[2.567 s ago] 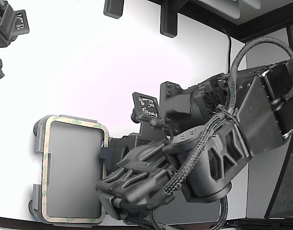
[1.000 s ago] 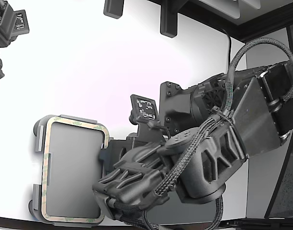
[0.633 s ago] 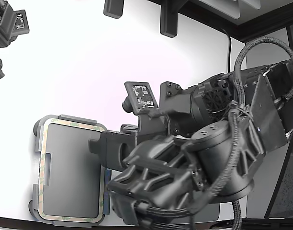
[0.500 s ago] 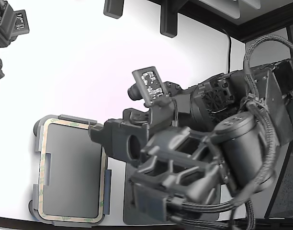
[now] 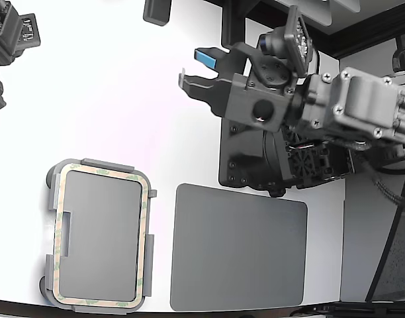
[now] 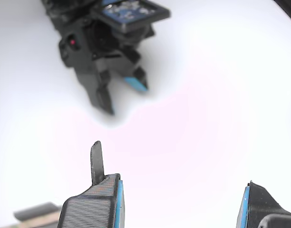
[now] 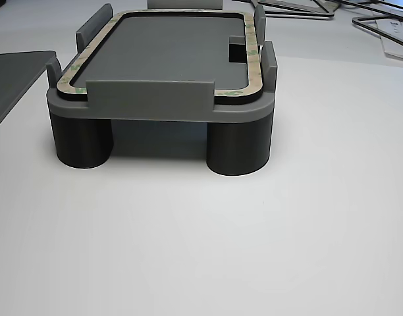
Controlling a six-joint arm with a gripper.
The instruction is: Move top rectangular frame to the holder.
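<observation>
Since the earlier frame, the black arm's gripper [image 5: 201, 71] has withdrawn well away from the light grey plastic holder [image 5: 51, 199], jaws apart and empty. Seated within that holder's tabs lies the thin beige, green-mottled rectangular frame [image 5: 144, 218]; placement appears complete, with the dark grey flat mat [image 5: 239, 248] just beside the holder.

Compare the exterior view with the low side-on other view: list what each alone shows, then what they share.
Exterior only: the open, empty gripper raised well away from the holder, and the whole dark mat.
Other view only: the holder's round feet and raised end tab seen side-on.
Both: the beige frame lying on the holder, inside its tabs.
</observation>
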